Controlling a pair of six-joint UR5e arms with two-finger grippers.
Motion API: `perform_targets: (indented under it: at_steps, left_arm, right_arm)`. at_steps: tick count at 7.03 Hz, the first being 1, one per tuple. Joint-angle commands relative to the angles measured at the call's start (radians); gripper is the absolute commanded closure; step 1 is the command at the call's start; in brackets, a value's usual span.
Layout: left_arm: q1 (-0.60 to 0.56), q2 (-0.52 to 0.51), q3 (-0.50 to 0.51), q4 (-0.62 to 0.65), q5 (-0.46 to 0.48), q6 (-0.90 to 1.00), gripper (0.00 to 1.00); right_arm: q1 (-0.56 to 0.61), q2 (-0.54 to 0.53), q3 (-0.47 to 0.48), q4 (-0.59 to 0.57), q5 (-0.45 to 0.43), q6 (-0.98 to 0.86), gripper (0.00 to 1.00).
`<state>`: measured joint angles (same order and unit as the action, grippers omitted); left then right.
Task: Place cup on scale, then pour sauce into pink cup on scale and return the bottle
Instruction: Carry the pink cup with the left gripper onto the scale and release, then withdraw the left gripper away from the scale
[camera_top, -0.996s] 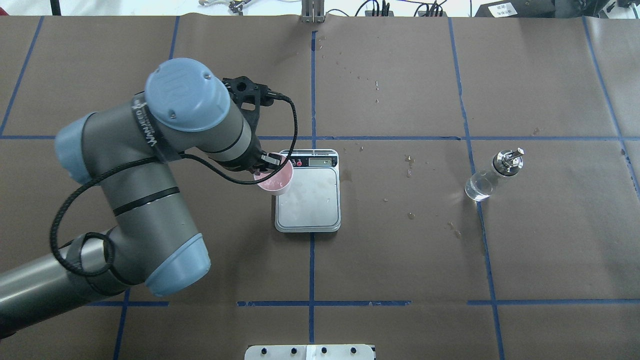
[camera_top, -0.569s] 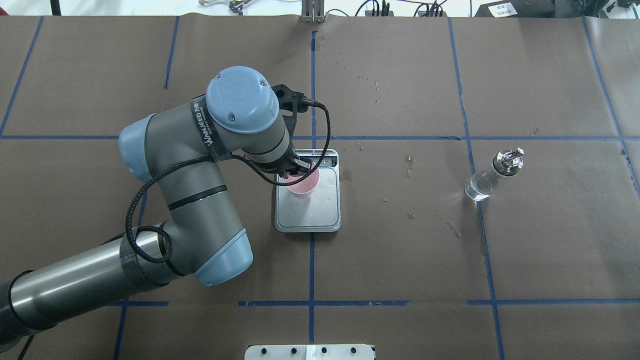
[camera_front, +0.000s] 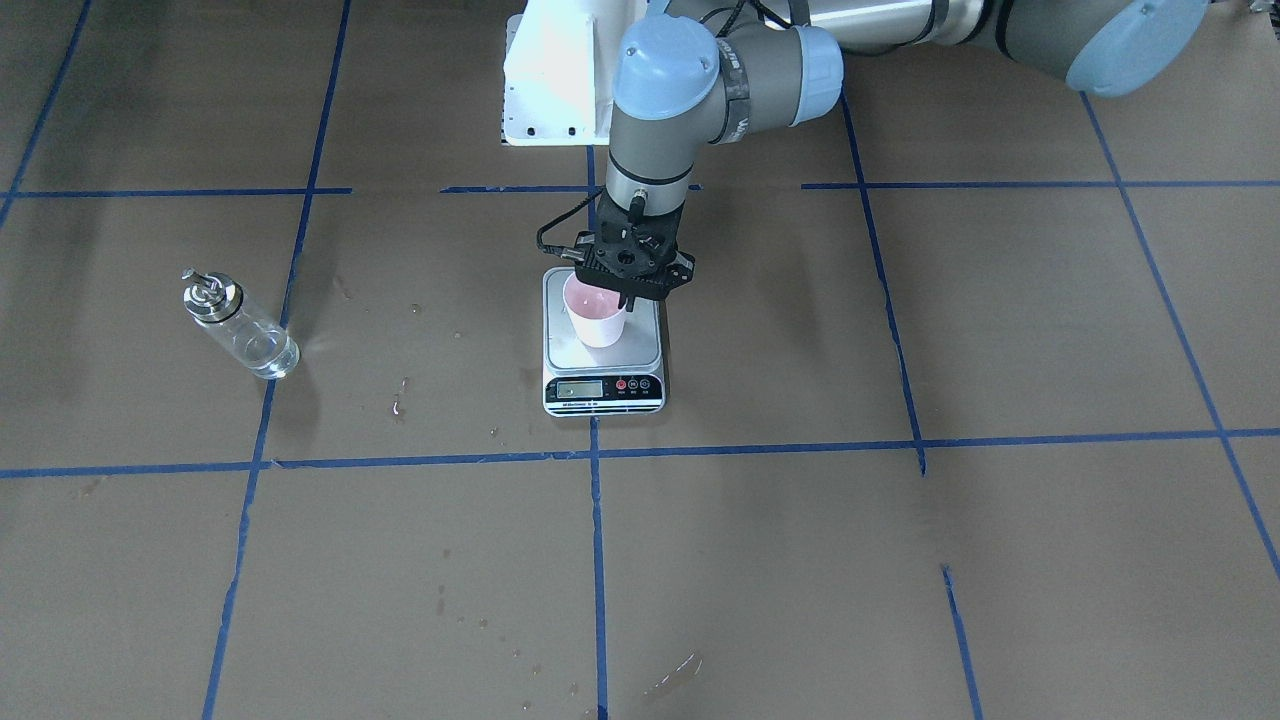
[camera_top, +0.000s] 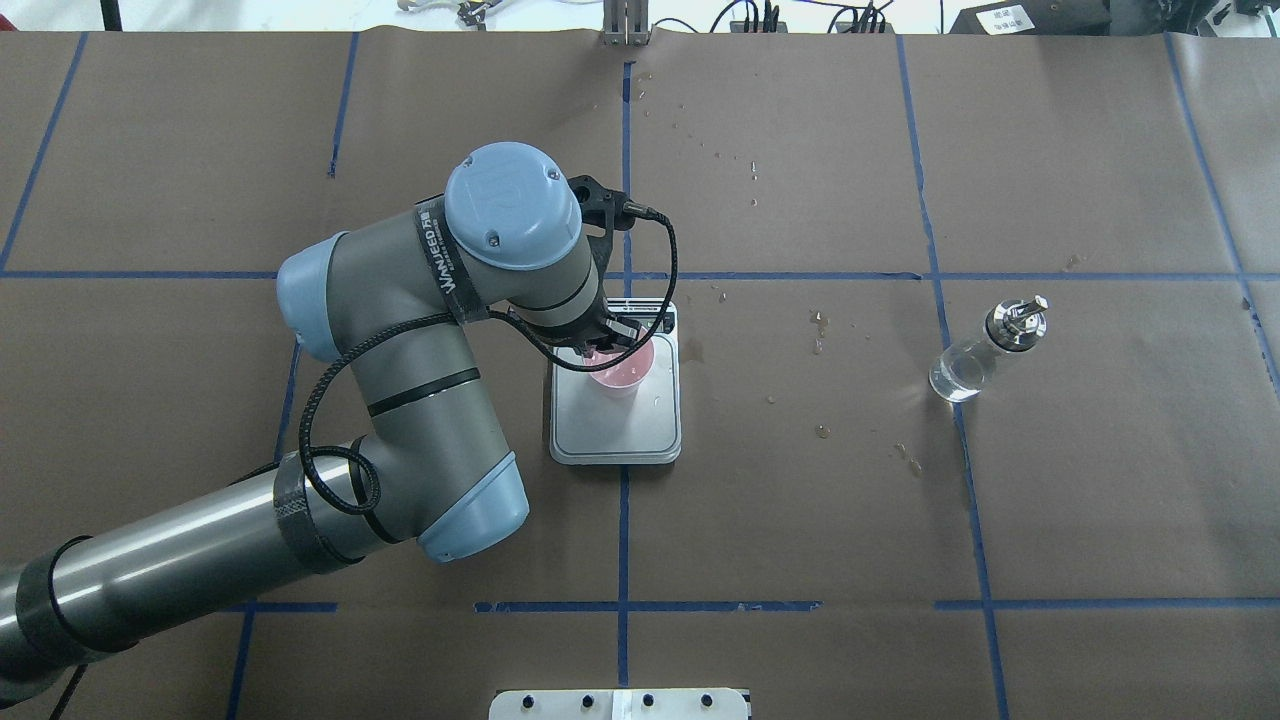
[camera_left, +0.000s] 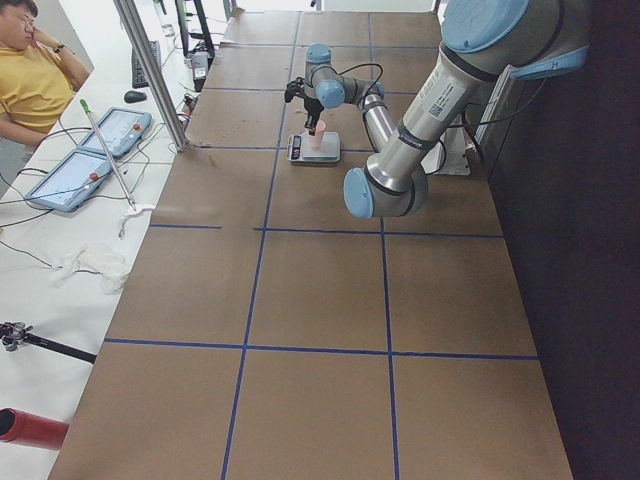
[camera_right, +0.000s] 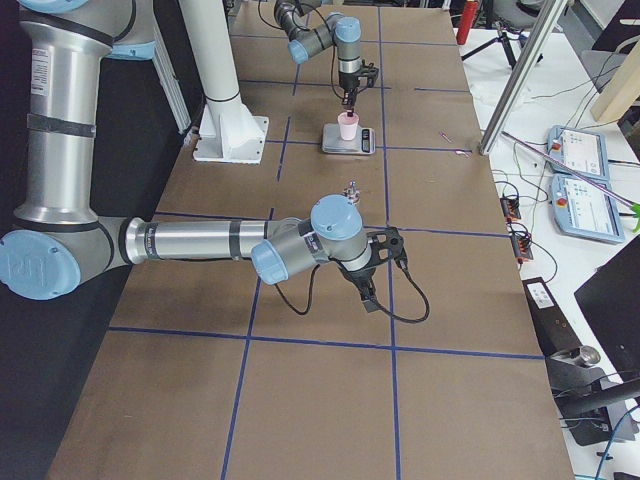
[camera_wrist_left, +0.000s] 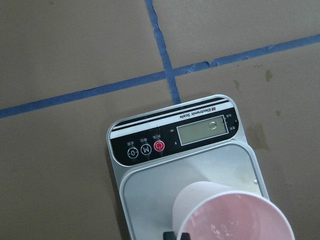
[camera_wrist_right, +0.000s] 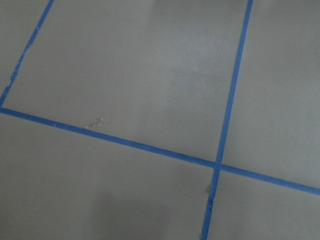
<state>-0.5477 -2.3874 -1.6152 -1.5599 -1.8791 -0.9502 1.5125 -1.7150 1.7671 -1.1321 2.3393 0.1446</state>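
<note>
1. The cup (camera_front: 597, 318) is upright on the scale (camera_front: 603, 389), roughly mid-plate, its pink inside open to the top. Whether its base fully rests on the steel is hard to judge from these angles.
2. The left gripper (camera_front: 624, 296) comes down from above, its fingers clamped on the cup's rim on the side towards the robot's left.
3. The scale lies flat on the table (camera_front: 900, 550) over a blue tape line (camera_front: 598, 560), with its black display strip turned away from the robot.
4. The bottle (camera_front: 238, 325) stands well apart from the scale, towards the robot's right, its silver cap on.
5. The right gripper (camera_right: 371, 290) hangs low over bare table, far from the scale; its finger state cannot be told.
</note>
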Motion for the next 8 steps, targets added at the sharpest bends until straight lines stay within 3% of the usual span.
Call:
perform_targets:
  at_steps: [1, 3, 4, 6, 8]
  left_arm:
    - [0.0, 0.008, -0.002, -0.018, 0.0, 0.002, 0.0]
    - [-0.042, 0.03, -0.07, 0.018, 0.003, 0.054, 0.0]
    - [-0.105, 0.071, -0.156, 0.094, 0.0, 0.174, 0.0]
    - [-0.307, 0.295, -0.398, 0.164, -0.044, 0.46, 0.0]
    - [-0.587, 0.481, -0.416, 0.159, -0.188, 0.789, 0.0]
  right_arm:
    - [0.0, 0.0, 0.0, 0.0, 0.0, 0.001, 0.0]
    - [0.0, 0.0, 0.0, 0.0, 0.018, 0.003, 0.0]
    - [0.0, 0.0, 0.012, 0.002, 0.065, 0.006, 0.0]
    - [-0.015, -0.006, 0.092, -0.005, 0.101, 0.123, 0.0]
    - [-0.15, -0.008, 0.231, -0.006, 0.066, 0.383, 0.0]
